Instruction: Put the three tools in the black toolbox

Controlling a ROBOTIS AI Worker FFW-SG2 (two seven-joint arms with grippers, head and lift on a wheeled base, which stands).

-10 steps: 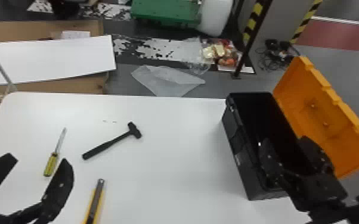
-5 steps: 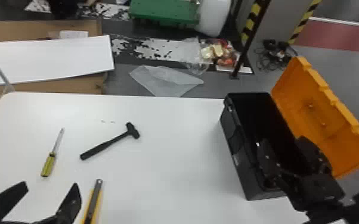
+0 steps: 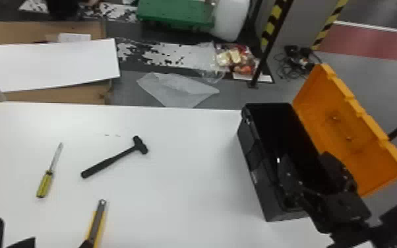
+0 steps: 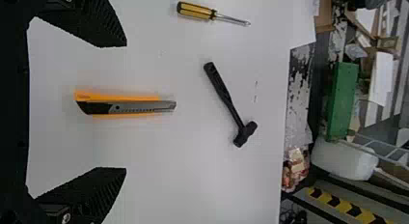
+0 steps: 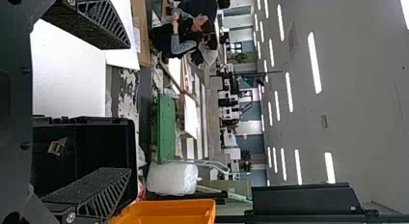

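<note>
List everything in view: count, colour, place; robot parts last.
Table: 1, white, before robot
Screwdriver: 1, yellow, table's left
Hammer: 1, black, right of screwdriver
Utility knife: 1, yellow, nearest robot
Toolbox: 1, black, table's right
Lid: 1, orange, right of toolbox
Plastic sheet: 1, translucent, floor
Bag: 1, transparent, floor
Cart: 1, green, floor
Panel: 1, white, on cardboard
Cables: several, black, floor
Left gripper: 1, black, over table
Right gripper: 1, black, at toolbox

wide gap between hammer [image 3: 108, 162] and toolbox [image 3: 261, 188], right claw [image 3: 306, 157] over toolbox, raised lid [image 3: 343, 108] alongside
</note>
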